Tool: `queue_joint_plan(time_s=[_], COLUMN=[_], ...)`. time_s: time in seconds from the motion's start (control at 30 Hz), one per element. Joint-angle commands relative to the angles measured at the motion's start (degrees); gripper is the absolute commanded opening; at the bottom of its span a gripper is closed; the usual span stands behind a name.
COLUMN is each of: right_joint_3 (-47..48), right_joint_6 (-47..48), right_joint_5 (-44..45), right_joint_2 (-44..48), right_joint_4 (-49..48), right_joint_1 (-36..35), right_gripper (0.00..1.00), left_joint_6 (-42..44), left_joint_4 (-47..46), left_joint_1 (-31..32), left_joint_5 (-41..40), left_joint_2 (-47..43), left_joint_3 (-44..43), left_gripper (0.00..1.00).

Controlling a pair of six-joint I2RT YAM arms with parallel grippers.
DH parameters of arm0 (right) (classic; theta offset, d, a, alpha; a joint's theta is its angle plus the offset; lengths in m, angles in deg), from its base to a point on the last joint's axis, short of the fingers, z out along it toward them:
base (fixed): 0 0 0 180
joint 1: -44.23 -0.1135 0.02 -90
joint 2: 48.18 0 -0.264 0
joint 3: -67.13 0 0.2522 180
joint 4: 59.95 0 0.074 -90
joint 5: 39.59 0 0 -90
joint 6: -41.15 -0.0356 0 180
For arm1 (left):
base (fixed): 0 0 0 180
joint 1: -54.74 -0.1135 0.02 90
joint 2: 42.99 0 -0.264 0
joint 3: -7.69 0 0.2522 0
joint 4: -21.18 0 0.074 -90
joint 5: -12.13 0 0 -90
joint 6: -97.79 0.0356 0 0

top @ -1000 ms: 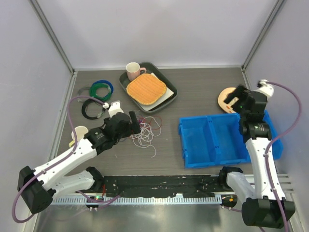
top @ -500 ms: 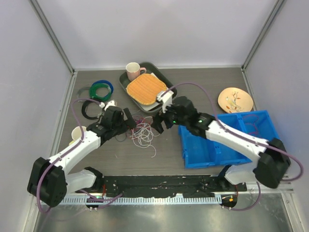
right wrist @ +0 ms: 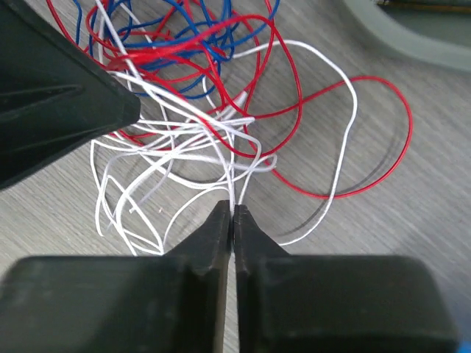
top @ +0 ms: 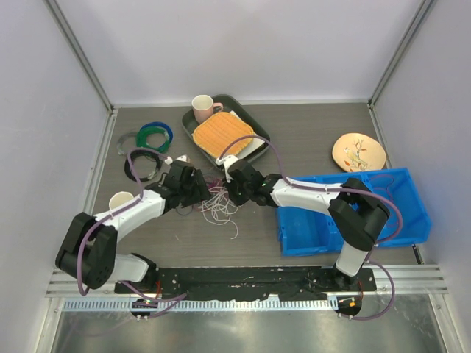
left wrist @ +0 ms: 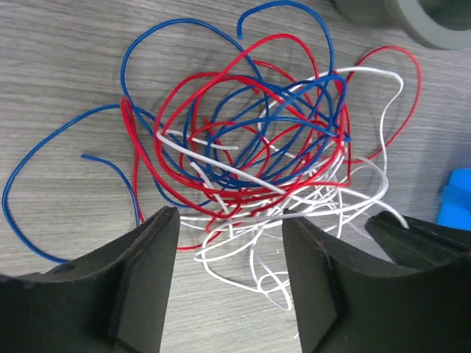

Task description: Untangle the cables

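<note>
While the knot sits mid-counter [top: 309,147], between the two arms, the cables [top: 221,200] are flanked on both sides: the left pincer [top: 200,193] is placed just beside the tangle's left edge, the right pincer [top: 234,195] at its right edge. Both are close, but only the right one is seen touching a strand.

From the left wrist, the left pincer [left wrist: 229,283] is shown with its fingers apart and a white strand between them. The heap of red, blue and white loops lies straight ahead of the tips, and the nearest white loops reach down into the gap.

From the right wrist, the right pincer [right wrist: 232,220] is shown pressed together, and a white strand [right wrist: 234,193] is seemingly clamped at the very tips. From there the strand runs straight away from the fingers into the knot.

No single long axis can be read from the heap itself; it is a rounded clump, with blue mostly on the left arm's side and white on the right's.

The coming move is judged to hinge on that white line. A pull back along it, away from the left pincer, should draw it free, provided the clump is pinned.

Only the top view shows both arms facing each other; the clamp is settled only by the right wrist view.
</note>
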Motion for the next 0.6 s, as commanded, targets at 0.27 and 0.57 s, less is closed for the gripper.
queue_joint_plan(time_s=[0.27, 0.57], right_joint_3=[1.9, 1.2], right_joint_6=[-3.4, -8.6], right_joint_5=[15.6, 28.4], right_joint_2=[16.8, 36.9], right_joint_4=[-1.8, 0.5], right_joint_1=[0.6, 14.1], right_gripper=[0.01, 0.01], left_joint_6=[-3.2, -8.0], left_joint_4=[8.0, 13.2], left_joint_1=[-2.2, -11.8], left_joint_5=[-18.5, -23.7], left_joint_2=[1.4, -2.6], left_joint_3=[-6.3, -1.7], left_gripper=[0.00, 0.00])
